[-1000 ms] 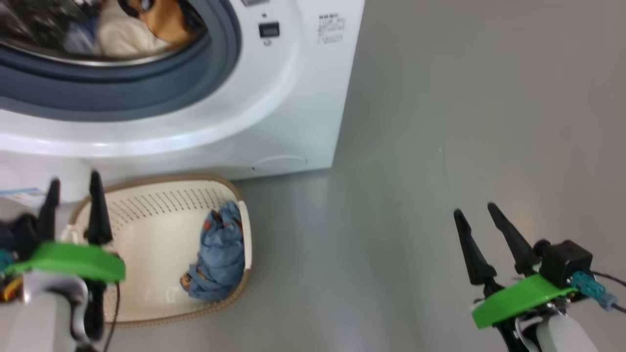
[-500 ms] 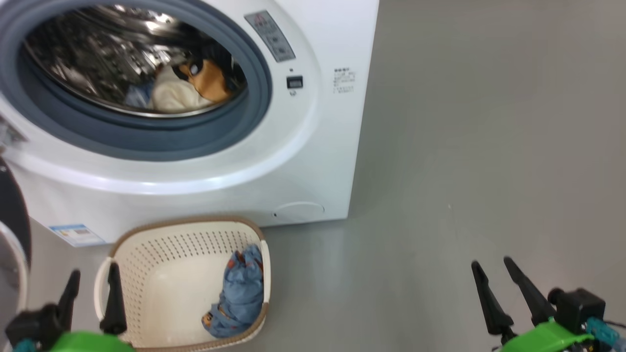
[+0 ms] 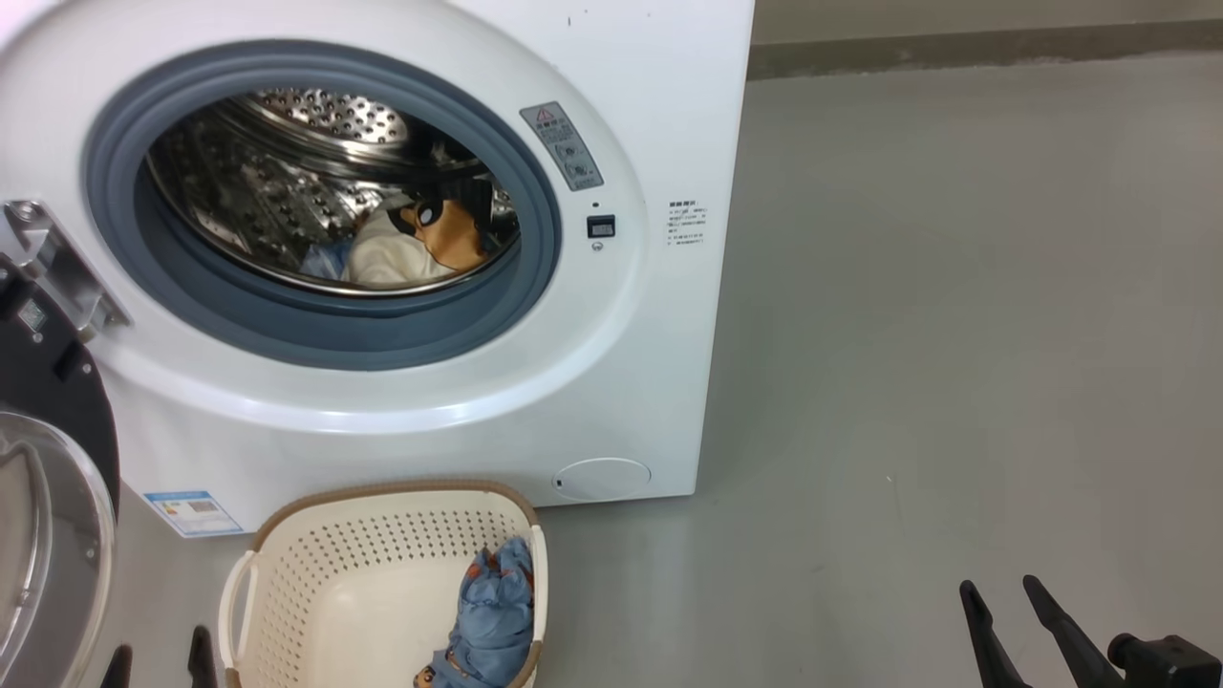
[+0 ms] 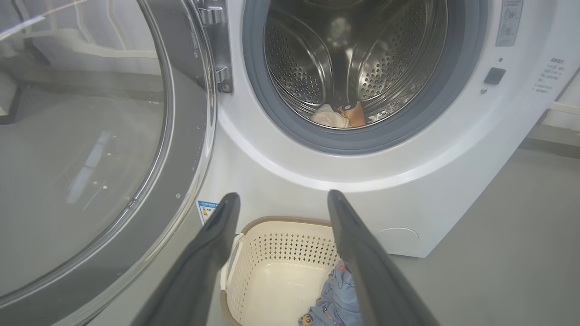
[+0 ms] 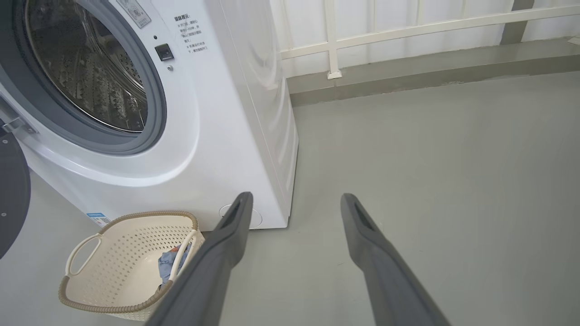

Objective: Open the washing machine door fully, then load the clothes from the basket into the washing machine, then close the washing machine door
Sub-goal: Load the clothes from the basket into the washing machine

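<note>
The white washing machine (image 3: pixel 659 115) stands with its door (image 3: pixel 43 516) swung wide open at the left, glass bowl facing out. Inside the steel drum lies a cream garment (image 3: pixel 387 263) with an orange print. On the floor in front sits the cream basket (image 3: pixel 363 545), holding a light blue garment (image 3: pixel 492 616) against its right wall. My left gripper (image 3: pixel 160 659) is open and empty, just left of the basket; in its wrist view the left gripper (image 4: pixel 283 195) points over the basket (image 4: pixel 281 222) toward the drum. My right gripper (image 3: pixel 1000 588) is open and empty above bare floor far to the right.
Grey floor (image 3: pixel 955 334) stretches to the right of the machine. In the right wrist view a white railing (image 5: pixel 408 31) on a low curb runs behind the machine. The open door (image 4: pixel 90 136) takes up the space left of the basket.
The head camera has tilted upward, so the machine and basket sit lower in the picture and both grippers have dropped to its bottom edge. Basket and clothes lie as before; both grippers stay open.
</note>
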Controlling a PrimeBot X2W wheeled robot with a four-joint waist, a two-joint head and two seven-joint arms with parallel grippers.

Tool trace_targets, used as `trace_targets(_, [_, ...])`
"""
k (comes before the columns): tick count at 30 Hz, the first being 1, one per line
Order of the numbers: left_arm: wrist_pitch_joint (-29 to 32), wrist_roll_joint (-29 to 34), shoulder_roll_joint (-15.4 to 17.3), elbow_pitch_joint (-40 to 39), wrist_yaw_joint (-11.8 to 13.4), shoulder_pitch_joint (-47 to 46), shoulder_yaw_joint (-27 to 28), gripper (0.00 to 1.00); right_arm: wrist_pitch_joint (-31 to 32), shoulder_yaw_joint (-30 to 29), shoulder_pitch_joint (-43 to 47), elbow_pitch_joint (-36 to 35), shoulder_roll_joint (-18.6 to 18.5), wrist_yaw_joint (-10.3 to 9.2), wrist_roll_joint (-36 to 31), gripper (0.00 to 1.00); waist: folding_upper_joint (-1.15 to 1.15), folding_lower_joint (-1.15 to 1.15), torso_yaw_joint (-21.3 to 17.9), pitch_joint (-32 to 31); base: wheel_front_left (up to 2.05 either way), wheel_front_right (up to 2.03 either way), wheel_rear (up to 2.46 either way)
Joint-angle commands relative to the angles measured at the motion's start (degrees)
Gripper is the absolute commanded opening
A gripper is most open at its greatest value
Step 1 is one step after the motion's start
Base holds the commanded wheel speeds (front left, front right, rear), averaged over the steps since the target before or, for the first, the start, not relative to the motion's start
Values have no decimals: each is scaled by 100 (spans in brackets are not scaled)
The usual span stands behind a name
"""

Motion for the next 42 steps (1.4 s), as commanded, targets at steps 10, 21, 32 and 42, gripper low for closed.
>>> trace_targets(10, [-38, 42, -42, -325, -9, 71, 300, 100, -69, 119, 1, -253, -100, 9, 82, 100, 0, 0, -51, 10, 0, 0, 0])
trace_targets(21, [-38, -129, -60, -22, -9, -294, 92, 100, -69, 144, -329, -350, 28, 9, -23, 100, 0, 0, -88, 511, 0, 0, 0])
trace_targets(32, [-38, -649, 207, 919, -9, -1374, -687, 100, -69, 119, -1011, -535, 326, 9, -217, 100, 0, 0, -269, 1579, 0, 0, 0])
trace_targets(42, [-38, -1168, 626, 1992, -9, -2706, -1577, 100, -69, 128, -1680, -689, 589, 9, -428, 100, 0, 0, -426, 2751, 0, 0, 0])
